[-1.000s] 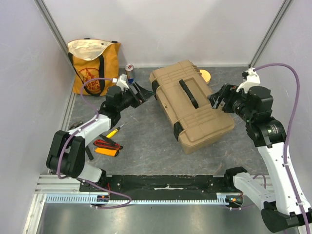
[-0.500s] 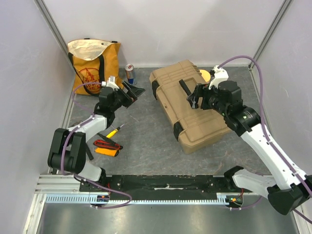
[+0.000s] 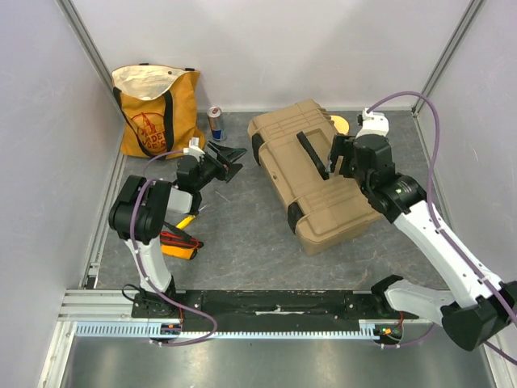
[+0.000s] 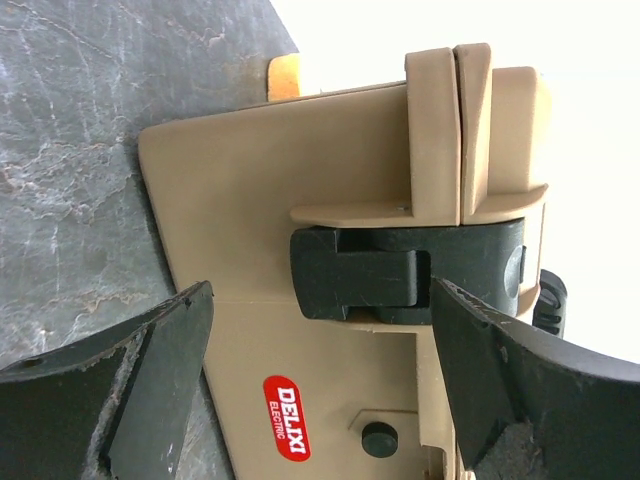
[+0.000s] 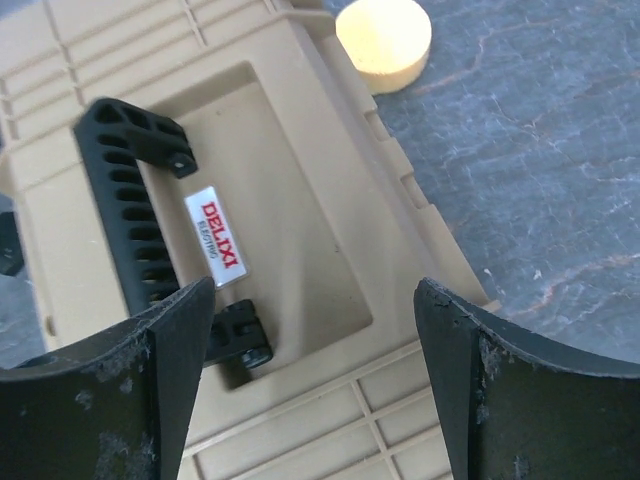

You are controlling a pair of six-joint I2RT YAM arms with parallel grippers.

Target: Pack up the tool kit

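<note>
The tan toolbox point(image 3: 323, 190) lies closed on the grey floor, its black handle point(image 3: 311, 153) on top. My left gripper point(image 3: 233, 162) is open just left of the toolbox's left end; the left wrist view shows that end point(image 4: 230, 200) with its black latch point(image 4: 400, 270) between my spread fingers point(image 4: 160, 370). My right gripper point(image 3: 334, 159) is open above the lid beside the handle point(image 5: 135, 210), with nothing in it. A yellow-handled screwdriver point(image 3: 187, 219) and the orange-black meter point(image 3: 178, 245) lie on the floor at the left.
An orange-and-cream tote bag point(image 3: 157, 109) stands at the back left with a can point(image 3: 215, 123) beside it. A round yellow disc point(image 3: 340, 125) lies behind the toolbox, also in the right wrist view point(image 5: 384, 35). Walls close in the floor on three sides.
My right gripper has shifted slightly left above the lid by the handle. My left arm has folded back; its gripper stays open near the toolbox's left end.
</note>
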